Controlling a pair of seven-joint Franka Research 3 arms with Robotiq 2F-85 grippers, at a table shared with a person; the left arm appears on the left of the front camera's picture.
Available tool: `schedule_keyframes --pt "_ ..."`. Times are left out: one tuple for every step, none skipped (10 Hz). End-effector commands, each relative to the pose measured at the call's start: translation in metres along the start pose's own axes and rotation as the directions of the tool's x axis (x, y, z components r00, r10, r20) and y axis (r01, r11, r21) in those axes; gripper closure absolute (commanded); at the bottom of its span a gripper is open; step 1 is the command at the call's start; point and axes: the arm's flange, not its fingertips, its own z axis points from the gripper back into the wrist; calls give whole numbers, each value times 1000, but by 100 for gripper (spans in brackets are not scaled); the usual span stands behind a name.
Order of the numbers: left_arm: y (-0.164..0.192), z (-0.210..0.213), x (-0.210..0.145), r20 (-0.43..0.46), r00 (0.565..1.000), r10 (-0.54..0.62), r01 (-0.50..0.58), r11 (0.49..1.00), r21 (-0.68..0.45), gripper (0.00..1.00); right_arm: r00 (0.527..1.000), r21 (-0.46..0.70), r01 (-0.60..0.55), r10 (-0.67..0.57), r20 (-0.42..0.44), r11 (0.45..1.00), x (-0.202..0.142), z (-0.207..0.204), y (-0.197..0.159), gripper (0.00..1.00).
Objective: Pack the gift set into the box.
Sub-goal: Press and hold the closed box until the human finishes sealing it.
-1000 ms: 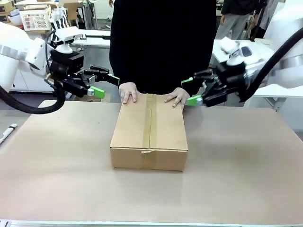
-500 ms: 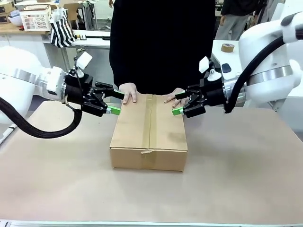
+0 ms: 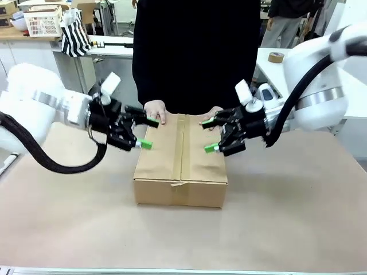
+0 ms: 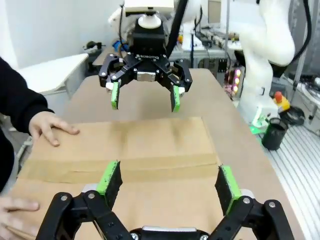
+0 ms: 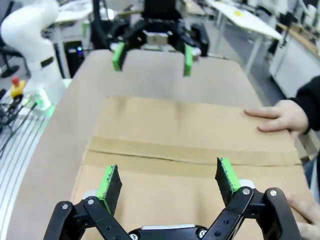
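The brown box (image 3: 180,160) lies shut in the middle of the table, flaps closed along a centre seam. A person's hands (image 3: 155,110) (image 3: 212,116) rest flat on its far end. My left gripper (image 3: 149,133) hangs open at the box's left top edge, fingers pointing across it. My right gripper (image 3: 208,136) is open over the right top edge, facing the left one. The left wrist view shows its own open gripper (image 4: 167,180) above the box (image 4: 125,155). In the right wrist view the open gripper (image 5: 167,184) hovers over the box (image 5: 190,145). The gift set is out of view.
Brown paper covers the table (image 3: 69,217). Behind the person are a white slatted basket (image 3: 43,23), a striped bag (image 3: 74,37) and a tape roll (image 3: 276,57) on other tables. A black cup (image 4: 272,135) stands beside the table.
Both grippers have come inward and down from beside the person's hands to the box's left and right top edges. The person's hands have stayed on the box.
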Motion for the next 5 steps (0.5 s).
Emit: schedule_keyframes --pt "7 -18 -21 10 997 -71 71 997 8 0 999 38 -15 14 42 999 -30 -12 -7 0" --pt "9 -25 -30 7 996 -88 88 996 1 0 999 41 15 -17 45 999 -39 -19 -6 0" --pt "12 -31 -41 -15 994 -109 110 994 4 0 998 32 38 -39 47 999 -47 -21 -6 0" --pt "16 -31 -51 -21 993 -116 116 993 5 0 997 19 53 -54 53 998 -52 -20 -7 0" --pt "19 -29 -60 -25 993 -118 119 993 20 0 996 12 64 -65 59 998 -56 -18 -7 0"
